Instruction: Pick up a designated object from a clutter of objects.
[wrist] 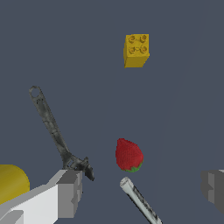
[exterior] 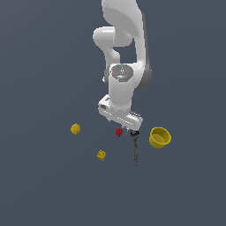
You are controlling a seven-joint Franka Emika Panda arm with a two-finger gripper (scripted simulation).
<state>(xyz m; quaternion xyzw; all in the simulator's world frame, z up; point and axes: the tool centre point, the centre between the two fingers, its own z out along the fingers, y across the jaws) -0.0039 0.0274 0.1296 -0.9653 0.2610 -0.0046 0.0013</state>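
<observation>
End effector is hanging low over the worktop with its fingers spread wide, nothing between them. Wrist view is showing one finger on each side of the frame with open gap in between, so it's set up as a straddle for a top-down pinch.

Strawberry, the target, is lying on the worktop inside that gap, only slightly off the middle, and a bit ahead of the fingertips. In the exterior view the strawberry is peeking out just beside the end effector, toward the exterior view's left. My read: alignment is close but not centred yet, wants a small shift before descending.

Reason for care: the white stick is lying just beside the strawberry, running between the fingers, and the wrench head is sitting right next to one finger. Either could get caught in the close or knock the berry away. Can't tell if stick and berry are touching.

Further out, not interfering: yellow cup on the exterior view's right of the arm, studded cube well apart from the berry, yellow ball farthest off on the exterior view's left.

Judging the stage as pre-grasp hover; pick not made yet.
</observation>
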